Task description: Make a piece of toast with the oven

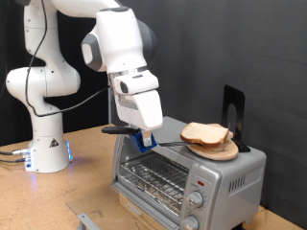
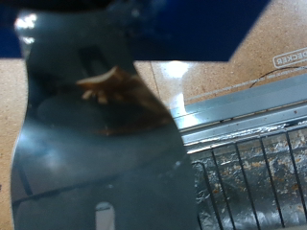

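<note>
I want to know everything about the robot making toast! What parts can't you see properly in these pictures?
- Gripper jaws: exterior view, hidden behind the hand, so open or shut is unclear.
- Oven lower corner and knobs: exterior view, cut off by the bottom edge.
- Bread slices on the wooden plate: exterior view, too small to count.
- Wrist view: a dark, blurred spatula blade covers most of it.

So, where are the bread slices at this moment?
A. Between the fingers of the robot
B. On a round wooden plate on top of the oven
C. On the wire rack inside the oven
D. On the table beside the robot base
B: in the exterior view the bread slices lie on the round wooden plate, which stands on the top of the oven; the wire rack holds nothing.
</note>
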